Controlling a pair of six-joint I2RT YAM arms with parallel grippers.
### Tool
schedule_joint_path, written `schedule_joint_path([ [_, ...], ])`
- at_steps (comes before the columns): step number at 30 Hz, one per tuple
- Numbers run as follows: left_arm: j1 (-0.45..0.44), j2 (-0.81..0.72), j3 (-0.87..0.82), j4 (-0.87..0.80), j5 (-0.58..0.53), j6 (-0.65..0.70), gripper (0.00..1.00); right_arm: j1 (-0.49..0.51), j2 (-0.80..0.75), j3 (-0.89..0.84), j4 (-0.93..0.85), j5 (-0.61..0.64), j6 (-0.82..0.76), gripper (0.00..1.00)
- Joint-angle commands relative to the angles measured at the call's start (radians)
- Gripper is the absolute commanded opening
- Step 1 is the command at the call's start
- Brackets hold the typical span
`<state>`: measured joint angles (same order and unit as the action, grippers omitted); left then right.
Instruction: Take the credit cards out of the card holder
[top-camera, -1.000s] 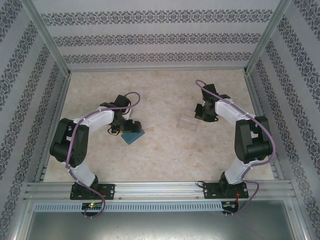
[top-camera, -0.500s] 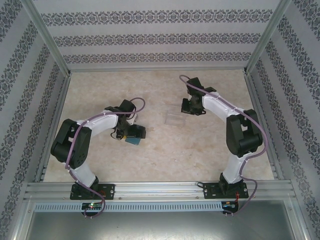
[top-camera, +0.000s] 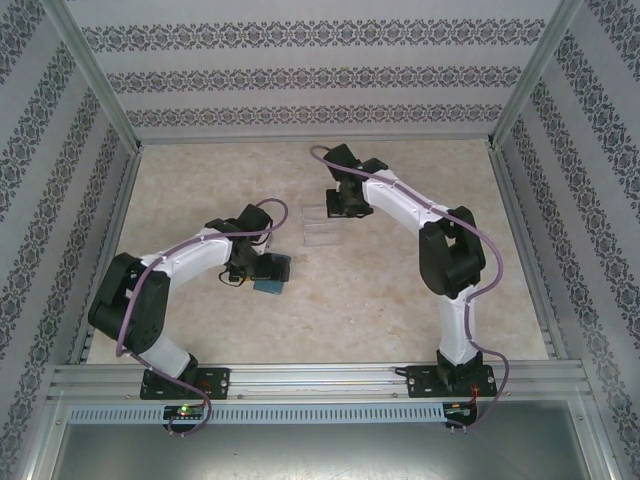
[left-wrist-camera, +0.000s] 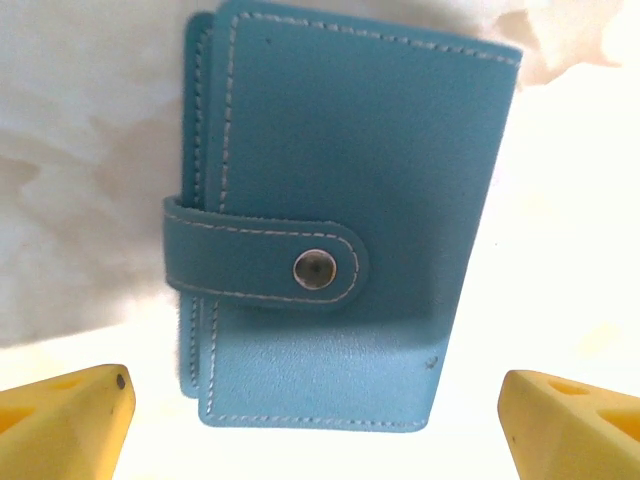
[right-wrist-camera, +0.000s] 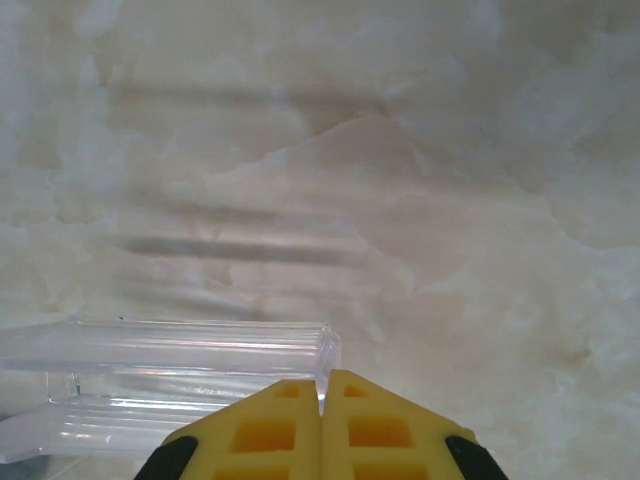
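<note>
Left gripper (left-wrist-camera: 315, 400) is hovering wide open over the snapped-shut card holder (left-wrist-camera: 340, 170), probably to grab it, while right gripper (right-wrist-camera: 322, 395) is pinching the clear tray (right-wrist-camera: 170, 345) corner.

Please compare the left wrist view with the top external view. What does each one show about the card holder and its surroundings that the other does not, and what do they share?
Left wrist view: the card holder is closed, its strap fastened by a metal snap, with pale stitching along the edges. Top external view: the right gripper at a clear tray, and the patterned walls. Shared: the teal holder lying flat on the table under the open left gripper.
</note>
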<state>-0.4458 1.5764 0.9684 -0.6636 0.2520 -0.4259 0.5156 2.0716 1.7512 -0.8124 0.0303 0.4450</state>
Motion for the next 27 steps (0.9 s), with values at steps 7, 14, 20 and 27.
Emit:
schedule_joint_path([
  [7, -0.009, -0.046, 0.004, -0.062, -0.049, -0.04, 0.93, 0.014, 0.076, 0.097, -0.094, 0.067, 0.051, 0.05],
  [14, -0.002, -0.016, 0.007, -0.04, -0.041, -0.041, 0.91, 0.011, 0.094, 0.091, -0.091, 0.06, 0.078, 0.08],
  [20, 0.001, 0.008, 0.022, -0.037, -0.033, -0.034, 0.9, 0.006, 0.085, 0.074, -0.085, 0.047, 0.109, 0.11],
  [27, 0.003, 0.042, 0.048, -0.043, -0.024, -0.021, 0.9, 0.003, 0.07, 0.047, -0.077, 0.041, 0.135, 0.14],
])
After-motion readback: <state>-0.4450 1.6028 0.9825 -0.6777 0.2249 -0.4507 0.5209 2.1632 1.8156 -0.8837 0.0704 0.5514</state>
